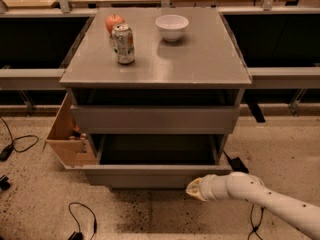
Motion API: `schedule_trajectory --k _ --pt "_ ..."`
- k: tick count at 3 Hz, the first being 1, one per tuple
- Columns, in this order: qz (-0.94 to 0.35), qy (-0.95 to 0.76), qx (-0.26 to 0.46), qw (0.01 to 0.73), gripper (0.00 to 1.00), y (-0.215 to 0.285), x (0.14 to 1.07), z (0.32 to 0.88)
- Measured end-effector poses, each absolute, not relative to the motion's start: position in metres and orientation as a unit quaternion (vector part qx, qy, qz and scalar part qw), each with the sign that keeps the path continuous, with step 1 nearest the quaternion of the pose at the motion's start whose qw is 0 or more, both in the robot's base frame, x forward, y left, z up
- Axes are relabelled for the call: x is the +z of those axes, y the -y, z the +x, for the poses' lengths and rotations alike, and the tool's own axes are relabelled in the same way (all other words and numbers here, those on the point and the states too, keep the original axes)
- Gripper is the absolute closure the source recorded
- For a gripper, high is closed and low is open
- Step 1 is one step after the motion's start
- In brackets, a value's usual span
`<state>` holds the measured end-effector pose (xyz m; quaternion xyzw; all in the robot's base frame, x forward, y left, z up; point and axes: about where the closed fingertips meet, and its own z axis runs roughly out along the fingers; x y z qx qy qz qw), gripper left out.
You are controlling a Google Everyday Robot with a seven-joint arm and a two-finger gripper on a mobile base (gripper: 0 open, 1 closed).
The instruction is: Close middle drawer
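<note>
Middle drawer [150, 175] pulled out, tray open, under top drawer [155, 119]. Gripper [192, 189] at its front panel's lower edge, right of centre, seemingly touching; fingers shut. Arm [270, 200] enters from lower right corner. Cabinet top [200, 59]: apple [114, 22] back-left, can [123, 44] just before it, bowl [172, 27] back-centre.
</note>
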<state>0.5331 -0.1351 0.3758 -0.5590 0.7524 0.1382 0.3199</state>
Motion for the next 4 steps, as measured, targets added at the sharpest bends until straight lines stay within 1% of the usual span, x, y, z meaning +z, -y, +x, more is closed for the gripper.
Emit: schedule_trajectory --k 3,4 --pt "-0.581 -0.729 0.116 0.344 1.00 0.150 0.401 0.612" --pt "-0.577 -0.729 0.105 0.353 0.84 0.160 0.410 0.630"
